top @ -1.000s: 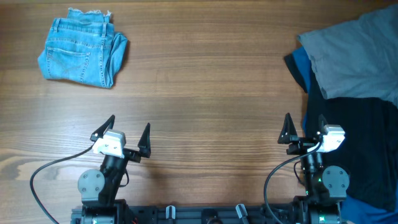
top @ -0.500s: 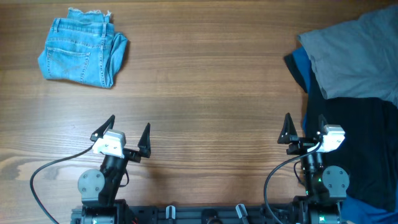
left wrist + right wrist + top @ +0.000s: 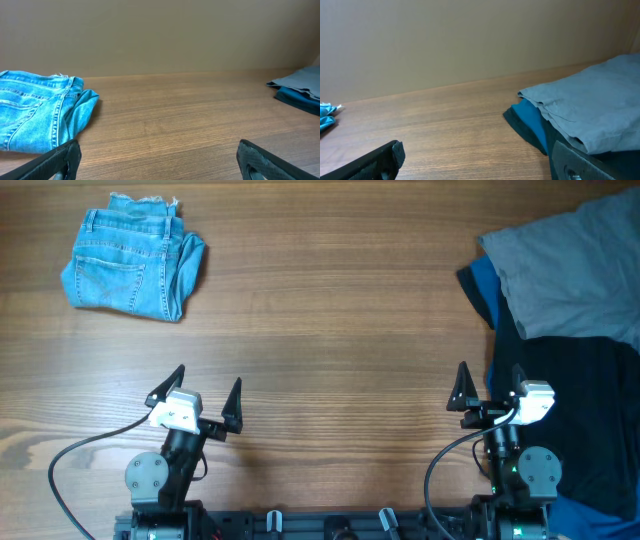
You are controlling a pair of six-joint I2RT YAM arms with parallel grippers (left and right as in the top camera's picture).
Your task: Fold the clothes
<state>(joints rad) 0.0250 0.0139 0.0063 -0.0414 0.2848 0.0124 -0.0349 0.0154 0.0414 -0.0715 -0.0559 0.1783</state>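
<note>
left fingers [image 3: 235, 402] wide apart, empty | right fingers [image 3: 462, 390] wide apart, empty

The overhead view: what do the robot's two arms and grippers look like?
The left gripper and right gripper each have two black pointed fingers on a white body. Black arms below carry round grey joints; a black cable loops from each.

The tabletop [image 3: 340, 310] is brown wood with a clear grain, smooth, with a low sheen. The jeans [image 3: 130, 265] are faded light blue denim, matt, with stitched seams and a frayed raw edge. The grey cloth [image 3: 570, 260], blue cloth [image 3: 484, 285] and black cloth [image 3: 570, 400] look soft and matt. The left tool [image 3: 208, 375] and right tool [image 3: 490, 368] have matt black fingers, plastic by the look.
</note>
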